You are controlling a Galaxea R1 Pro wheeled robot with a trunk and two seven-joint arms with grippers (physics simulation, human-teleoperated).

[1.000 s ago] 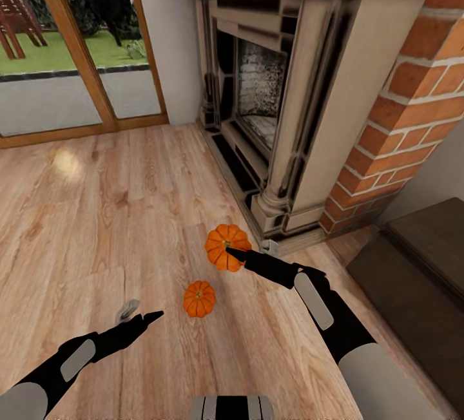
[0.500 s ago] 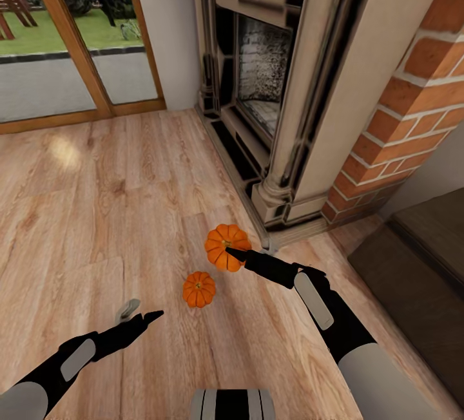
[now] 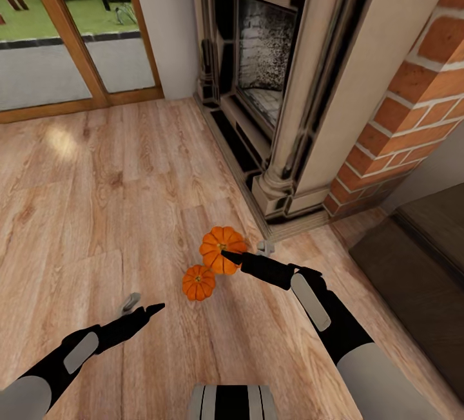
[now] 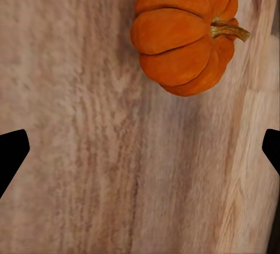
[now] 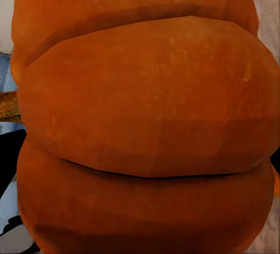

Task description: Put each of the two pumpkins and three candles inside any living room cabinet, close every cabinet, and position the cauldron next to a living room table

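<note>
The larger orange pumpkin (image 3: 221, 246) is held just above the wood floor in front of the fireplace, with my right gripper (image 3: 245, 252) shut on it. Its ribbed skin (image 5: 146, 119) presses close to the right wrist camera, with dark fingers at both edges. The smaller pumpkin (image 3: 198, 283) rests on the floor just left of and nearer than the held one, and in the left wrist view it (image 4: 184, 32) lies ahead of the fingers. My left gripper (image 3: 143, 306) hovers open to the left of it, nothing between its fingers. The candles are out of view.
A stone fireplace (image 3: 283, 98) with a raised base stands just behind the pumpkins, with a brick wall (image 3: 412, 104) beside it. A low dark-brown piece of furniture (image 3: 419, 259) lies at the right. Glass doors (image 3: 58, 40) are at the back left, with open wood floor (image 3: 96, 201) between.
The head view has shifted, so the room slides up the picture. The larger pumpkin stays with my right gripper and now sits closer to the smaller one. Both grippers keep their state.
</note>
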